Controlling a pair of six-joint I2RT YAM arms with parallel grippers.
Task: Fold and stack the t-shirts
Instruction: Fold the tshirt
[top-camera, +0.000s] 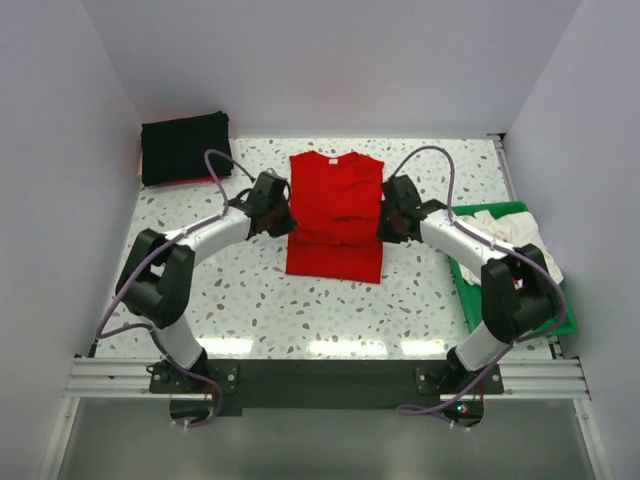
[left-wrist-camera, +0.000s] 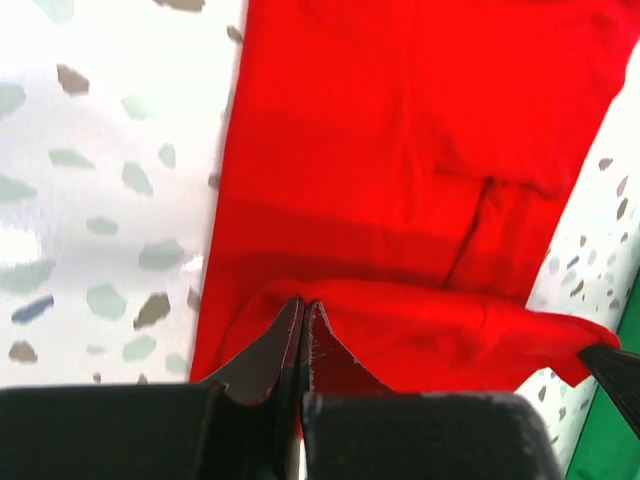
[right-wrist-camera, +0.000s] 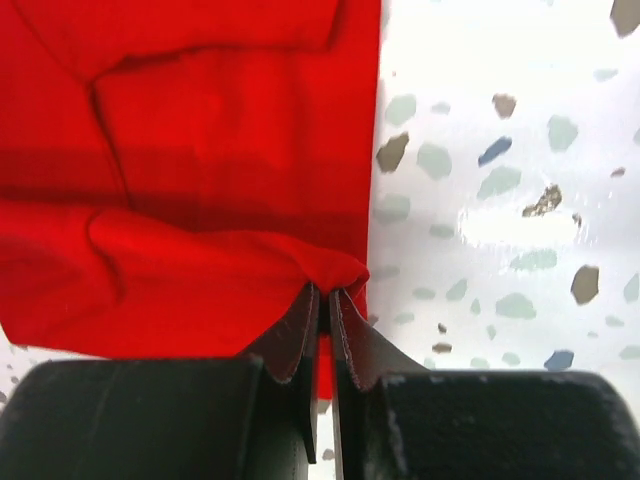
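I work on a glossy white terrazzo-style worktop (top-camera: 250, 300), speckled with grey, green and brown chips. Plain, pale lilac-white panels close it in on three sides: a left wall (top-camera: 50, 150), a far wall (top-camera: 330, 60) and a right wall (top-camera: 600, 120). Bright glare patches (top-camera: 340, 347) sit in a row along the worktop's near part. At its near edge runs a silver aluminium rail (top-camera: 105, 378), with a black plate (top-camera: 330, 385) across the middle. Nearer still lies a dull grey surface (top-camera: 320, 440).

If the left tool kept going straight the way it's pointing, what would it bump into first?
The red t-shirt: the left tool is shut on its raised edge and points across the rest of it, spread on the table. Depth is hard to judge.
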